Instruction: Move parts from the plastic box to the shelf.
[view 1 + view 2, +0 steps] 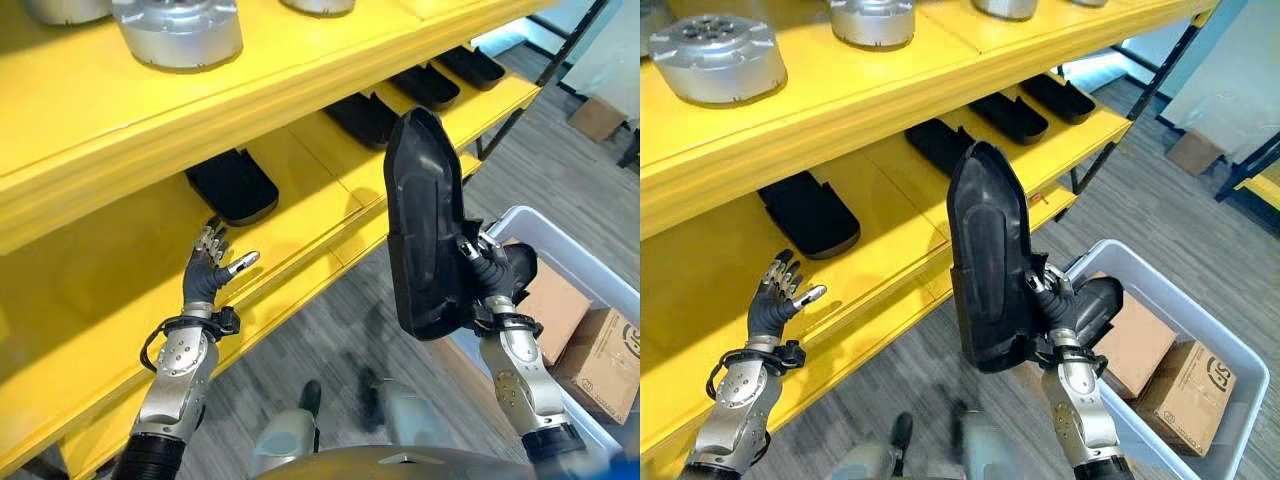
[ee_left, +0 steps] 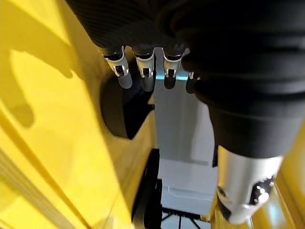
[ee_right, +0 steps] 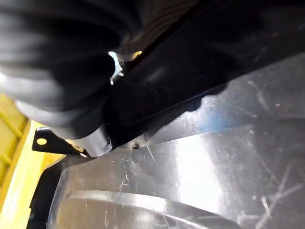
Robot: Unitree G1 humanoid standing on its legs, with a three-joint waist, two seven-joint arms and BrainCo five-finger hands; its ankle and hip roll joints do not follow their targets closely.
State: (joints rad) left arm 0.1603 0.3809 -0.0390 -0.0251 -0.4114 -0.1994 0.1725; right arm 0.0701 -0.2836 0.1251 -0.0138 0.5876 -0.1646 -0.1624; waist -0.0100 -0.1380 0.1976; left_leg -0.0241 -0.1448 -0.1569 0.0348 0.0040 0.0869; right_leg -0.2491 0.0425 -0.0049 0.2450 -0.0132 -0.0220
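A long black plastic part (image 1: 425, 220) stands almost upright in the air before the yellow shelf (image 1: 300, 180), my right hand (image 1: 490, 275) shut on its lower right edge. Its glossy scratched inner face (image 3: 190, 167) shows close up in the right wrist view. The grey plastic box (image 1: 1200, 330) lies on the floor at the lower right, below that hand. My left hand (image 1: 208, 268) is open, fingers straight, over the middle shelf board just in front of a black part (image 1: 233, 185) that lies there. Several more black parts (image 1: 1008, 116) lie in a row along that board.
Silver round metal housings (image 1: 180, 30) stand on the upper shelf board. Cardboard boxes (image 1: 1185, 395) sit inside the grey plastic box. A dark slanted frame bar (image 1: 520, 110) stands at the shelf's right end, with grey floor and another carton (image 1: 597, 117) beyond.
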